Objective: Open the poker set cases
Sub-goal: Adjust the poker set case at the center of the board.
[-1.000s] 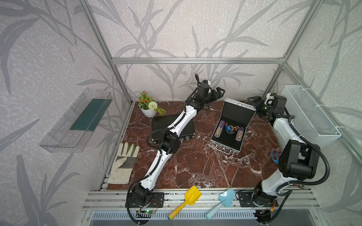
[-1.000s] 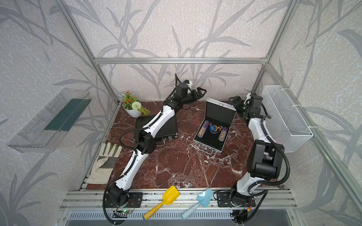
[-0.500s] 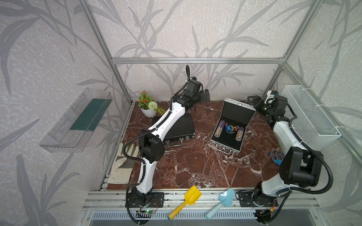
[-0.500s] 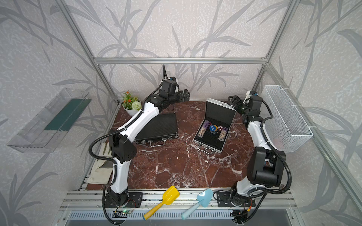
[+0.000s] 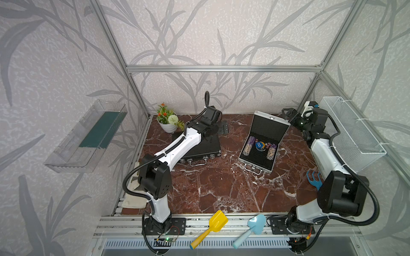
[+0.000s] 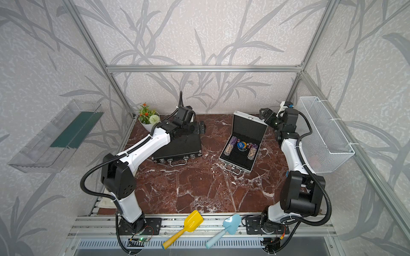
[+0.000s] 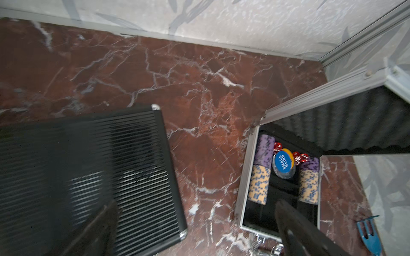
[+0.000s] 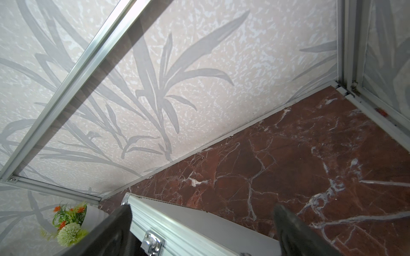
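wall tray (image 5: 86, 137): clear plastic with a green panel, fixed to the left wall, off the bench (image 5: 221, 188).
glove (image 5: 133, 198): pale, at the bench's left front edge, partly hidden behind the left arm.
flower pot (image 5: 168, 128): white, in the far left corner, near the black case.
black case (image 5: 199, 148): on the left half of the bench, lying flat, ribbed lid shut, latches and handle facing the front.
left fingers (image 7: 295, 228): spread wide, pinching nothing, above the far right corner of the black case, pointing toward the silver case.
yellow shovel (image 5: 210, 228): on the front rail between the two arm bases.
blue shovel (image 5: 250, 228): on the same rail, just beside the yellow one.
silver case (image 5: 266, 128): right of centre, well apart from the black one, open. The lid stands raised and tilted back, showing dark foam lining.
chips (image 5: 248, 146): purple and tan rolls in two side slots of the silver case, with a blue disc (image 7: 282, 163) and red dice (image 7: 299, 157) between them.
right fingers (image 8: 292, 230): spread wide, holding nothing, near the upper right corner of the raised lid, whose metal rim runs beneath them.
fork tool (image 5: 314, 179): blue, flat on the bench beside the right arm.
wire basket (image 5: 352, 133): white mesh, hung on the right wall.
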{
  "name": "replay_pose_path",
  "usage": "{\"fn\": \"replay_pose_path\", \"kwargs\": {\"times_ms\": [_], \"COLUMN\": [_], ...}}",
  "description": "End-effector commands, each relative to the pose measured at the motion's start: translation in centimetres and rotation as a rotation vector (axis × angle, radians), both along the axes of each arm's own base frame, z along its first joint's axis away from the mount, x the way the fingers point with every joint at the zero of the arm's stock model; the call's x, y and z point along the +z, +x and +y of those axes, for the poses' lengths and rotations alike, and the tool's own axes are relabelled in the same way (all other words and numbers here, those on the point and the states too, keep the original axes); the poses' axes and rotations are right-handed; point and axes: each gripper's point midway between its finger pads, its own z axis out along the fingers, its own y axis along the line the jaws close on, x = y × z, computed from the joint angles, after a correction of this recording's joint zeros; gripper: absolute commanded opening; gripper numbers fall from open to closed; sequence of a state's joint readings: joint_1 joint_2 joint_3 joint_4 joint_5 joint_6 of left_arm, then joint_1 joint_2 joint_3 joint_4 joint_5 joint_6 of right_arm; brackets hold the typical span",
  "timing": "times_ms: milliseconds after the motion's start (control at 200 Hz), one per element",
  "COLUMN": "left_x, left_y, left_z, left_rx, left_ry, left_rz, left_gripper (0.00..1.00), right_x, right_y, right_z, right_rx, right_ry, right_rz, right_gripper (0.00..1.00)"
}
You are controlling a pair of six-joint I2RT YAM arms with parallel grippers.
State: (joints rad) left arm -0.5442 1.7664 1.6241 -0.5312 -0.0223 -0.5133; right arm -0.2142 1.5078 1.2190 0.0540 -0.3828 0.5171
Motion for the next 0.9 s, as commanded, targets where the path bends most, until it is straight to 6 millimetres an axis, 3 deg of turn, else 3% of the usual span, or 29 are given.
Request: {"fn": "replay_pose_path", "kwargs": {"times_ms": [0,130,255,325,395,500,590,690,895], "left_x": [4.5,3.8,1.5,0.5,-0.6,-2.0,-2.2,-2.2,-3.0], "left_y": [-1.2,-3.0,-3.6,-4.0,-4.5,-4.9,-5.2,-5.6,-7.6], "left_z": [3.5,7.8,10.9,11.1,9.5,10.4,11.5,13.9,20.3], "left_rx": [0.083,0.191,0.269,0.27,0.195,0.231,0.264,0.334,0.507], "left_ry": [0.063,0.141,0.102,0.082,0.04,0.062,0.064,0.077,0.096], "left_rz": [-0.115,-0.144,-0.106,-0.07,-0.024,0.008,0.001,0.0,0.015], "left_gripper": [1.0,1.0,0.99,0.99,0.99,0.99,0.99,0.99,1.0], "right_x": [3.4,4.5,5.6,5.6,5.7,6.2,4.7,1.8,-3.7], "right_y": [-1.4,-3.4,-4.4,-4.6,-4.8,-6.5,-7.9,-7.9,-5.0], "right_z": [-0.3,1.4,2.5,2.2,2.9,6.5,9.7,10.8,12.2], "right_rx": [-0.021,0.003,0.002,-0.016,0.016,0.123,0.22,0.261,0.336], "right_ry": [-0.1,-0.186,-0.268,-0.266,-0.251,-0.27,-0.252,-0.159,-0.095], "right_rz": [-0.075,-0.107,-0.114,-0.105,-0.104,-0.104,-0.045,0.018,0.114], "right_gripper": [0.99,0.99,0.99,0.99,0.99,0.99,0.99,0.94,0.87]}}
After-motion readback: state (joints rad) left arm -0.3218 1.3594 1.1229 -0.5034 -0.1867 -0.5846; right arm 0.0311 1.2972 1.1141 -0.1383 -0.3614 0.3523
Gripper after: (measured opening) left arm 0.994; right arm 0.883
